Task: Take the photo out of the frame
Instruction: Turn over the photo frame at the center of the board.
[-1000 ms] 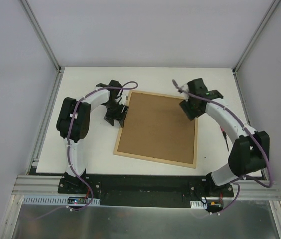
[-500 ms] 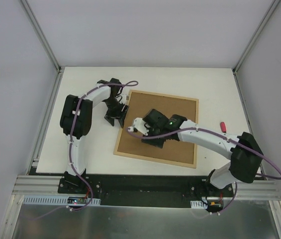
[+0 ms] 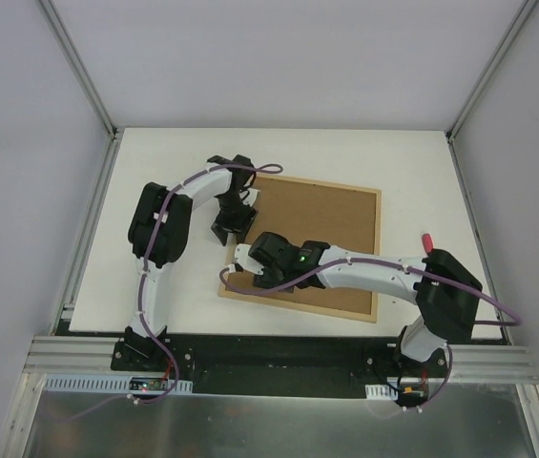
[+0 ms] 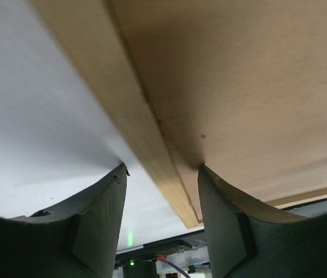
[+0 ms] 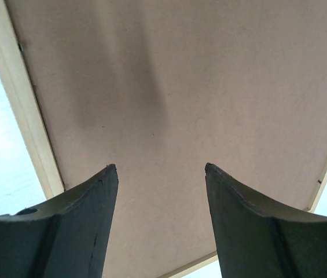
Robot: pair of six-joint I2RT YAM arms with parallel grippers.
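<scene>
- Since a second ago the white-and-black right arm [image 3: 374, 272] has swung from the frame's far right corner across the brown back to its near left corner. The left arm [image 3: 159, 224] has edged a little inward, onto the frame's left side.
- The white rectangular tabletop [image 3: 155, 162] carries everything.
- The large rectangular frame of thin light wood [image 3: 336, 219] lies flat on the tabletop with its brown fibreboard back up. It is turned slightly, so its far left corner sits nearer the middle.
- The photo is hidden under that back and shows in no view.
- The right arm stretches low over the near half of the frame, with its wrist above the back just inside the near left corner.
- The left arm bends around the frame's left side, its wrist at the far part of the left rail.
- The right jaws stand open over the bare fibreboard, with nothing between them. The light wood rail [image 5: 27, 110] runs just to their left.
- The left jaws stand open astride the left rail [image 4: 134, 133], one finger on the tabletop side and one on the fibreboard side. Whether they touch the wood cannot be told.
- A small red-tipped object [image 3: 428, 240] lies on the tabletop right of the frame, apart from it.
</scene>
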